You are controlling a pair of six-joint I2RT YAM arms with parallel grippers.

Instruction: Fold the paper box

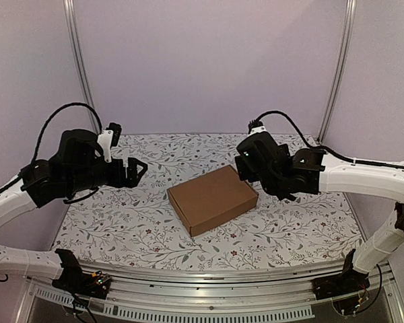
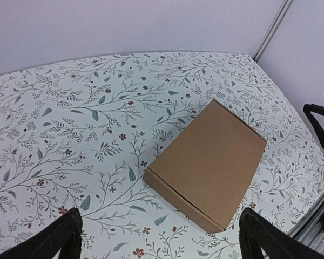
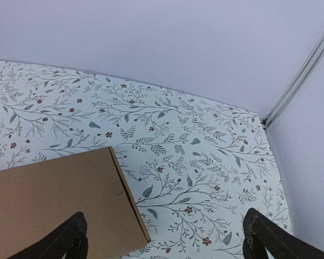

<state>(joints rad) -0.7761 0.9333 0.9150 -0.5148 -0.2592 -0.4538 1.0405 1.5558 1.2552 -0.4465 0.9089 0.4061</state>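
The paper box [image 1: 212, 199] is a plain brown cardboard mailer. It lies closed and flat on the middle of the floral table, turned at an angle. My left gripper [image 1: 137, 168] hovers open and empty to the box's left, apart from it. In the left wrist view the box [image 2: 208, 162] lies ahead between the spread fingers [image 2: 65, 237]. My right gripper [image 1: 245, 163] hovers open and empty above the box's far right corner. In the right wrist view the box [image 3: 54, 205] fills the lower left and one finger [image 3: 267, 240] stands over bare cloth.
The floral tablecloth [image 1: 121, 222] covers the whole table. Lilac walls close in the back and sides, with metal posts [image 1: 81, 67] at the back corners. A metal rail [image 1: 209, 296] runs along the near edge between the arm bases.
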